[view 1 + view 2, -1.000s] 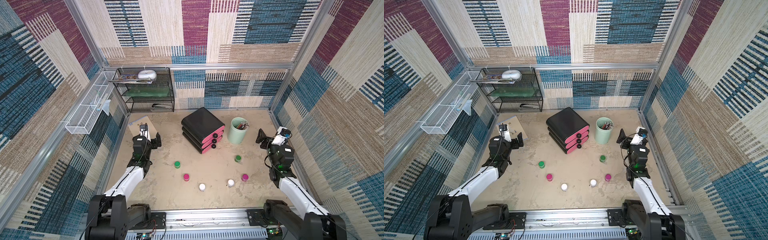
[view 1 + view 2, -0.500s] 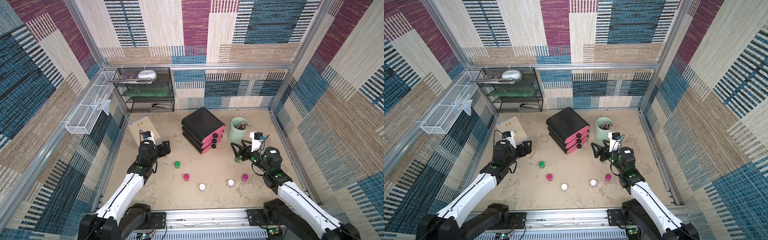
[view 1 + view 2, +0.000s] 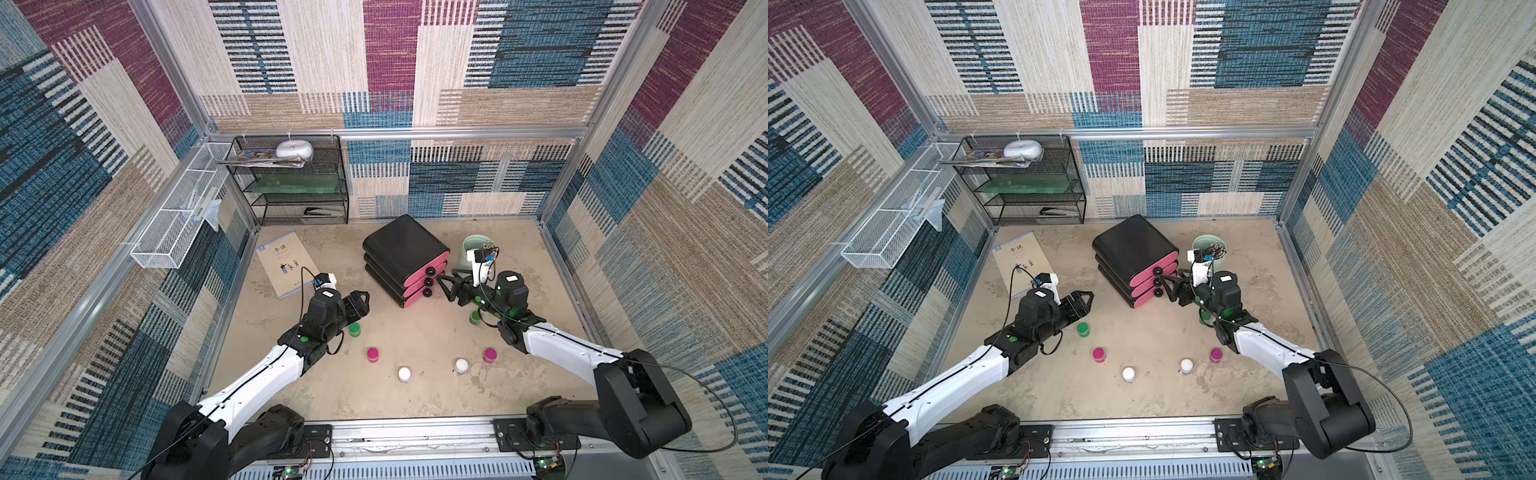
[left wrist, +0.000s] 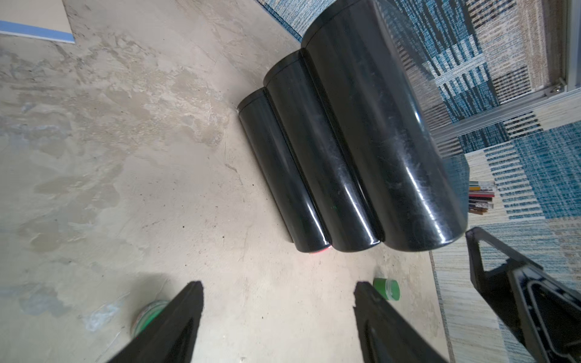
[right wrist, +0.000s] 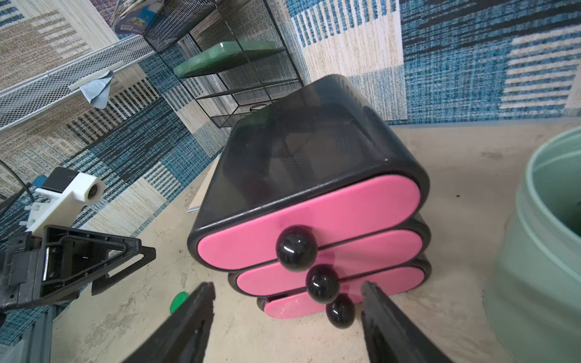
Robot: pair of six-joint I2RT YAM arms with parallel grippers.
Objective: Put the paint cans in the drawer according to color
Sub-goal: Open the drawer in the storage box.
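Observation:
The black drawer [image 3: 405, 249] with three pink fronts and black knobs stands shut at the back middle. Six paint cans stand on the floor in front of it: green [image 3: 354, 329], magenta [image 3: 372, 354], white [image 3: 404, 374], white [image 3: 461, 365], magenta [image 3: 490, 355], and a green one [image 3: 475, 318] half hidden under my right arm. My left gripper [image 3: 362, 302] hovers open and empty left of the drawer [image 4: 345, 151], above the near green can [image 4: 147, 316]. My right gripper [image 5: 287, 287] is open and empty, facing the knobs [image 5: 341, 311].
A pale mint pencil cup [image 3: 473, 253] stands right of the drawer, close behind my right wrist. A booklet [image 3: 284, 262] lies at the back left. A black wire-mesh rack [image 3: 291, 183] fills the back left corner, and a white wire basket [image 3: 174, 232] hangs on the left wall.
Both arms have swung in from the side walls toward the drawer, the left to its left side and the right up to its knobs.

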